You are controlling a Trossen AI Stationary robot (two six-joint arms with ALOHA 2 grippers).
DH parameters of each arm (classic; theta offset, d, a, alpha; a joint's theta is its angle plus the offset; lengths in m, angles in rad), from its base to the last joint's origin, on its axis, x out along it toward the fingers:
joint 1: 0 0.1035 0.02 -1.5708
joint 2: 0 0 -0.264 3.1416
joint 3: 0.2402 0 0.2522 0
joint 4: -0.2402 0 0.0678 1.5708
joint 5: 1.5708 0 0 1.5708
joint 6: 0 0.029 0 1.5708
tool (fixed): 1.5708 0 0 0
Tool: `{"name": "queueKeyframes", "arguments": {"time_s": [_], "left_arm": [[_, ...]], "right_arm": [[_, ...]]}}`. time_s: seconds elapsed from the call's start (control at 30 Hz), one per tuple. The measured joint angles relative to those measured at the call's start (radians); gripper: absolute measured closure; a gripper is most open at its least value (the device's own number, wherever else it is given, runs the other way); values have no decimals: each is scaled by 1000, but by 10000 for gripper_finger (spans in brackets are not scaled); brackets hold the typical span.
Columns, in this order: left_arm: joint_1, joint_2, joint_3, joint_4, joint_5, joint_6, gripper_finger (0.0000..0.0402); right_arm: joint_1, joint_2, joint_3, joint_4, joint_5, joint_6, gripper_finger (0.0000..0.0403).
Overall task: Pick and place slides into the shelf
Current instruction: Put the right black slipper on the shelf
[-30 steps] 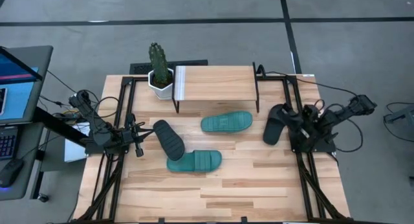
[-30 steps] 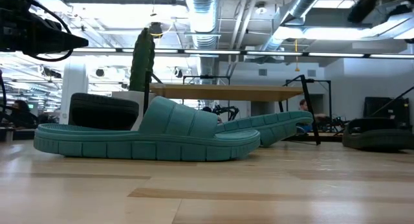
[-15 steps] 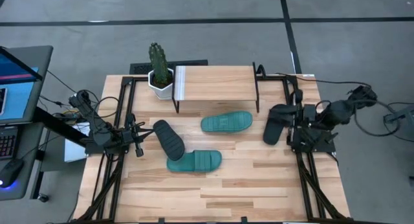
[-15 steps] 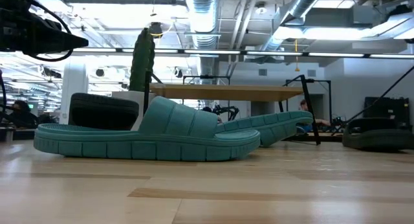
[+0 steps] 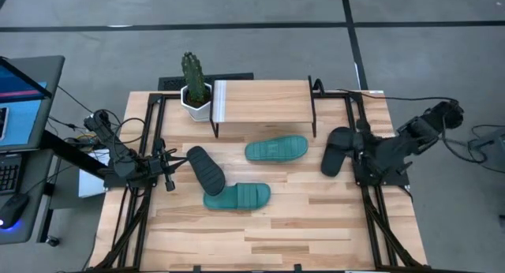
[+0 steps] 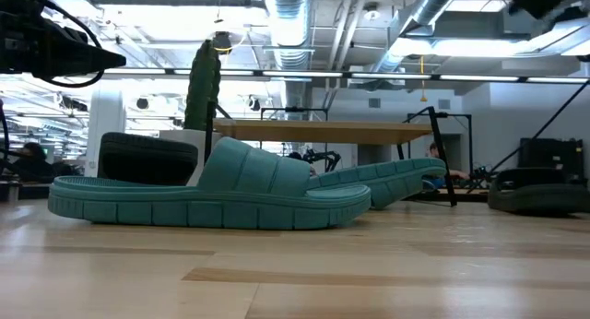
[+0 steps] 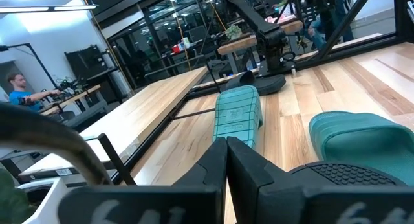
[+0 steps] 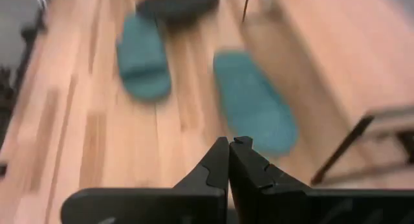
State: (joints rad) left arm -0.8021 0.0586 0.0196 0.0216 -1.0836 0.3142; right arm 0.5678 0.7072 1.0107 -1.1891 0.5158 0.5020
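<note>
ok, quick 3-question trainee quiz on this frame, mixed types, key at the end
1. True or false: a slide already lies on the shelf.
2. Multiple choice: which thing stands at the shelf's left end? A) the potted cactus B) a mug C) a box
3. Short answer: how many teal slides and how many black slides lie on the table?

Key:
1. False. The shelf top is bare.
2. A.
3. Two teal, one near the shelf and one nearer the front; two black, one on the left overlapping the front teal one, and one on the right by the right gripper. Both grippers are shut and empty, the left gripper too.
</note>
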Motion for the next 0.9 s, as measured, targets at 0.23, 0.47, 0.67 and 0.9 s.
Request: {"name": "queueKeyframes", "arguments": {"time_s": [0.23, 0.47, 0.67, 0.9], "left_arm": [[0, 0, 0, 0, 0, 1, 401], [0, 0, 0, 0, 0, 1, 401], [0, 0, 0, 0, 0, -1, 401], [0, 0, 0, 0, 0, -4, 401]], "right_arm": [[0, 108, 0, -153, -153, 187, 403], [0, 235, 0, -206, -178, 232, 403], [-1, 333, -43, -231, -175, 336, 403], [2, 346, -219, -80, -207, 468, 403]]}}
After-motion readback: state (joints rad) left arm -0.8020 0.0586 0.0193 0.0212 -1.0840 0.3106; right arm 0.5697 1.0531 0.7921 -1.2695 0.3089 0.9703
